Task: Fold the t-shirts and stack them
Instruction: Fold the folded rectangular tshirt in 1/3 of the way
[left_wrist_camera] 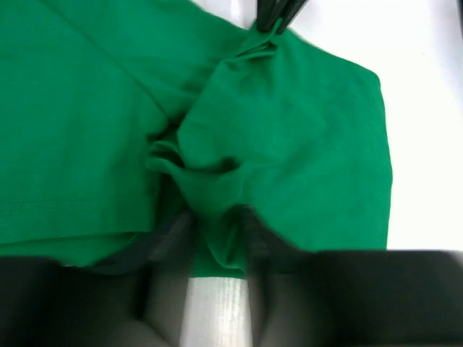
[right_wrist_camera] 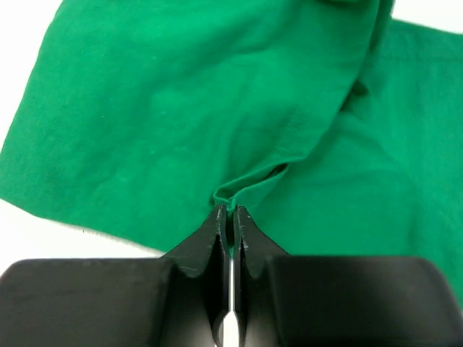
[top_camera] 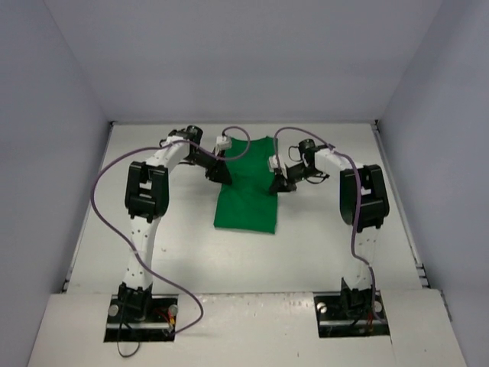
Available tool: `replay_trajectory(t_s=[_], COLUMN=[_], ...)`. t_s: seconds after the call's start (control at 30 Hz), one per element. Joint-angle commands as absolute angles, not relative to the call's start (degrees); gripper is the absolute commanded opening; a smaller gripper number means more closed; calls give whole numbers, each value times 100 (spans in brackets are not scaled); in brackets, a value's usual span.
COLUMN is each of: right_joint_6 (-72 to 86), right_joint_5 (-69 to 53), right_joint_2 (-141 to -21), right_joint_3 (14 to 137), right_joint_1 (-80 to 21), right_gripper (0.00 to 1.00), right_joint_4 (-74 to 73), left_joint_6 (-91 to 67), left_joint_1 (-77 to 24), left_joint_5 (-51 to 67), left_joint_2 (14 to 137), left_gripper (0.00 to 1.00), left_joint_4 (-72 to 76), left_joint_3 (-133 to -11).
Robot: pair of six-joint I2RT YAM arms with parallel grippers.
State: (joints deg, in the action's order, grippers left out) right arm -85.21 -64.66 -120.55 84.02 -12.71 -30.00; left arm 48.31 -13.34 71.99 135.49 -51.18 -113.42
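The bright-green t-shirt (top_camera: 246,195) lies on the white table between the two arms, folded lengthwise into a narrow strip. My left gripper (top_camera: 221,174) is at its left edge. In the left wrist view the t-shirt (left_wrist_camera: 304,144) is bunched into wrinkles, and my left gripper (left_wrist_camera: 213,217) has its blurred fingers parted, with a loose fold hanging between them. My right gripper (top_camera: 280,185) is at the strip's right edge. In the right wrist view my right gripper (right_wrist_camera: 231,211) is shut on a small raised fold of the t-shirt (right_wrist_camera: 181,108).
Grey walls enclose the white table (top_camera: 321,245) on three sides. Purple cables (top_camera: 99,191) loop beside both arms. The right gripper's dark fingertips (left_wrist_camera: 278,14) show at the top of the left wrist view.
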Motion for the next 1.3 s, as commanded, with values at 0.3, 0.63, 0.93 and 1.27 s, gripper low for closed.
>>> replay_trajectory(t_s=[0.3, 0.63, 0.93, 1.27], right_joint_6=[-7155, -7820, -6548, -5179], right_joint_5=[-6637, -3905, -1977, -1296], right_joint_2=[-11234, -8508, -6820, -6764], right_joint_3=[9553, 6524, 3740, 3760], right_joint_1=[-976, -2378, -4064, -4118], right_gripper=[56, 44, 56, 64], right_joint_4=[-3103, -2239, 770, 1510], left_joint_6=[3947, 5494, 5689, 2866], left_joint_1=[-1160, -1274, -2324, -2415], left_joint_5=[6206, 5289, 2845, 1834], left_joint_2=[12806, 10029, 7700, 6585], left_gripper=[93, 93, 93, 97], left_joint_4=[-5186, -4992, -968, -391], left_joint_3=[-12928, -9773, -5524, -5491])
